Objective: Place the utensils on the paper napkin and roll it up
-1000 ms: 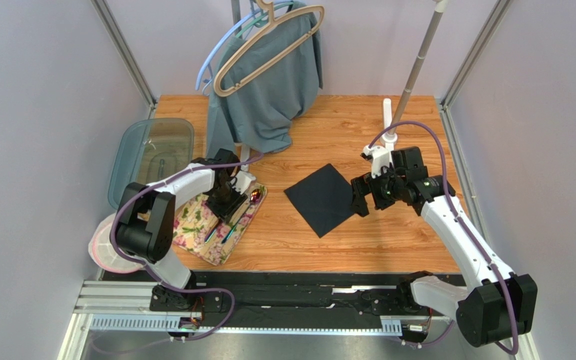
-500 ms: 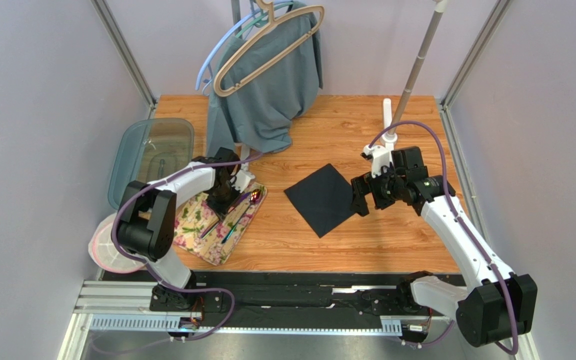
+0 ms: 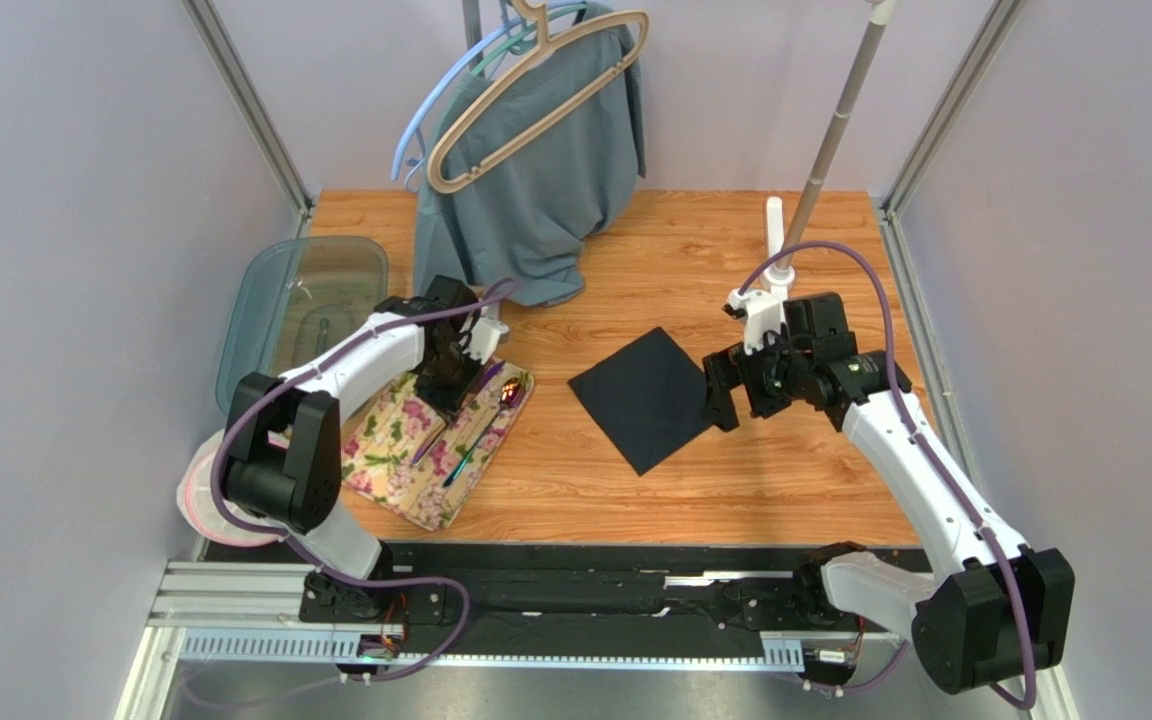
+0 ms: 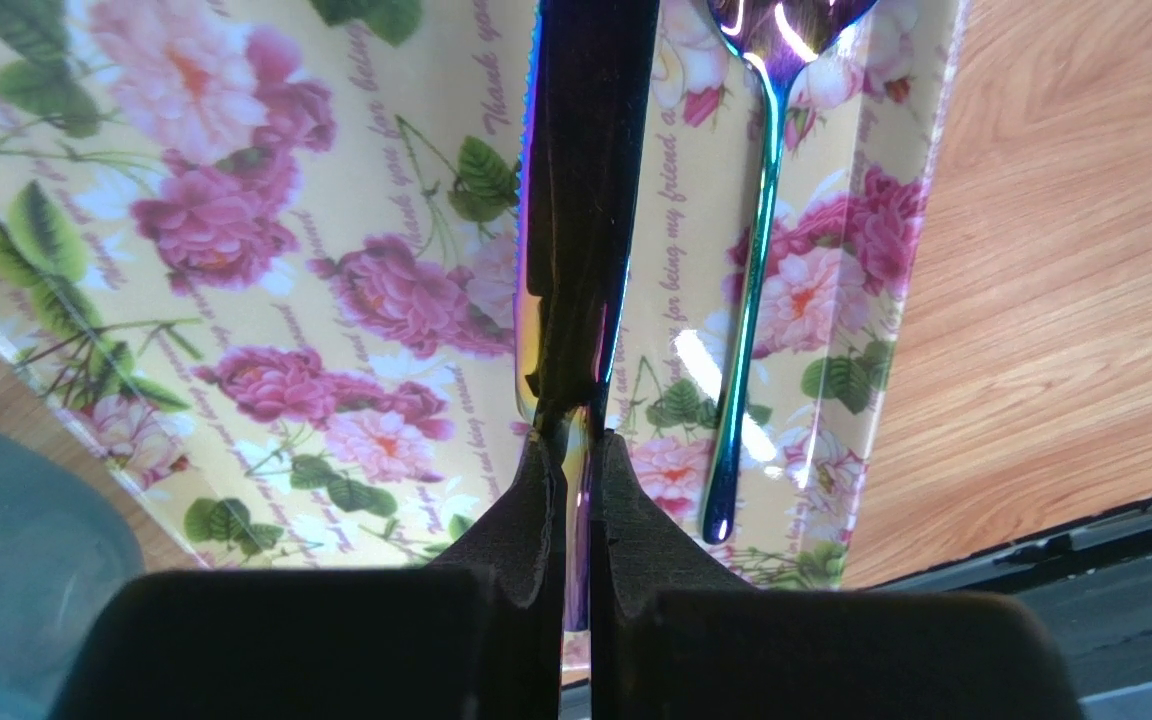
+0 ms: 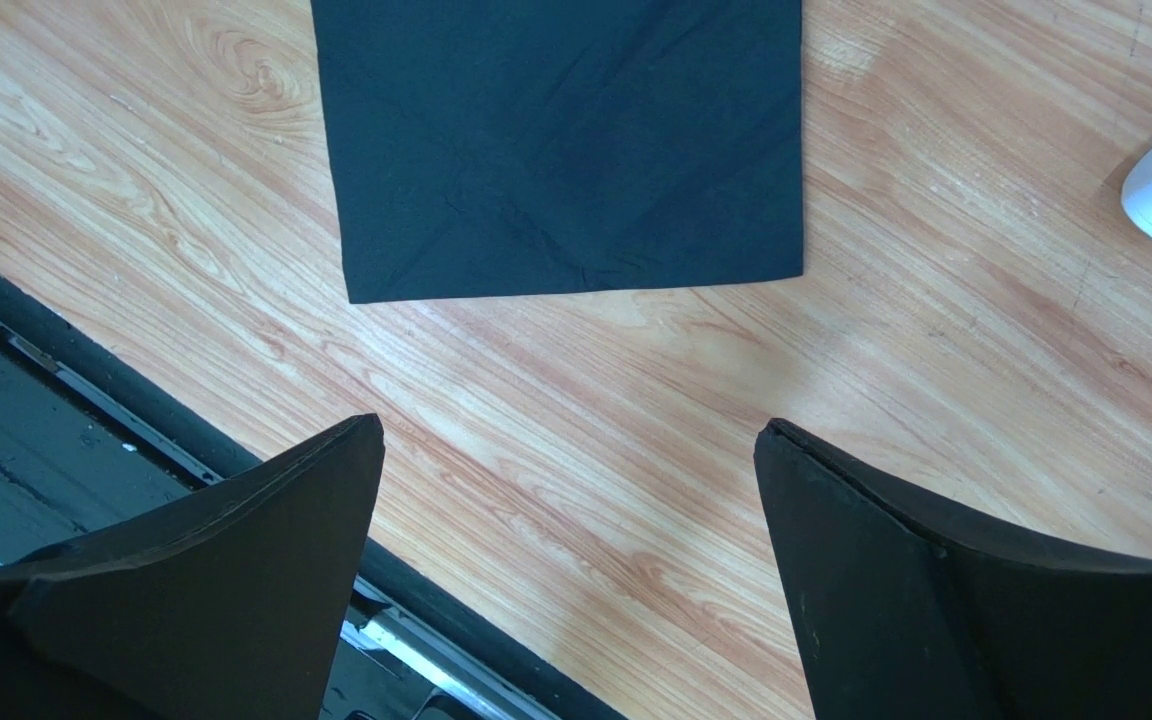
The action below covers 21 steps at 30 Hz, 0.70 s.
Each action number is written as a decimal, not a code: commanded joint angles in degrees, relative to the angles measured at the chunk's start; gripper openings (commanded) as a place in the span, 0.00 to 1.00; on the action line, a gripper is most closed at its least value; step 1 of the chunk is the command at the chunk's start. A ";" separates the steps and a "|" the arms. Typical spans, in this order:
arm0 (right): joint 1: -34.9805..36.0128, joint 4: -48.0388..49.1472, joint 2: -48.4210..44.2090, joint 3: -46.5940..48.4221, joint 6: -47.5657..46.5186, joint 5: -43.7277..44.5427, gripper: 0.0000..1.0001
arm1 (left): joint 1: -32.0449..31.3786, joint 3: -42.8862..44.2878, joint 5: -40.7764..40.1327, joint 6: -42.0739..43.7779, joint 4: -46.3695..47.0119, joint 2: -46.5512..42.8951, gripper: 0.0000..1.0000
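My left gripper (image 4: 575,435) is shut on a slim iridescent utensil (image 4: 579,180), which runs out ahead of the jaws above the floral mat (image 4: 237,225). An iridescent spoon (image 4: 755,300) lies on the mat just to its right. From above, the left gripper (image 3: 455,375) hangs over the mat's far end, beside the spoon (image 3: 510,393). The black paper napkin (image 3: 642,398) lies flat mid-table. My right gripper (image 3: 720,393) stands open at the napkin's right corner. Its wrist view shows the right gripper (image 5: 567,425) empty, near the napkin (image 5: 560,135).
A grey-teal garment (image 3: 537,165) hangs on hangers at the back. A teal lidded container (image 3: 301,315) and a pink-white bowl (image 3: 214,488) sit at the left edge. A white post base (image 3: 775,225) stands behind the right arm. The black rail (image 5: 117,405) borders the table's near edge.
My left gripper has shut on a utensil on the mat and shifted a little toward the back of the table. The right arm and the napkin have not moved.
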 commanded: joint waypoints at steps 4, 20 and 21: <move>-0.48 3.41 -0.07 0.27 1.91 3.89 1.00 | -2.08 5.61 1.11 -6.84 -4.68 -4.37 0.00; -5.93 5.44 1.42 1.50 7.71 8.91 1.00 | -19.75 38.17 2.33 -28.02 -6.97 13.53 0.00; -5.93 5.96 1.51 1.33 7.72 9.44 1.00 | -20.36 40.57 2.60 -29.25 -7.06 15.29 0.00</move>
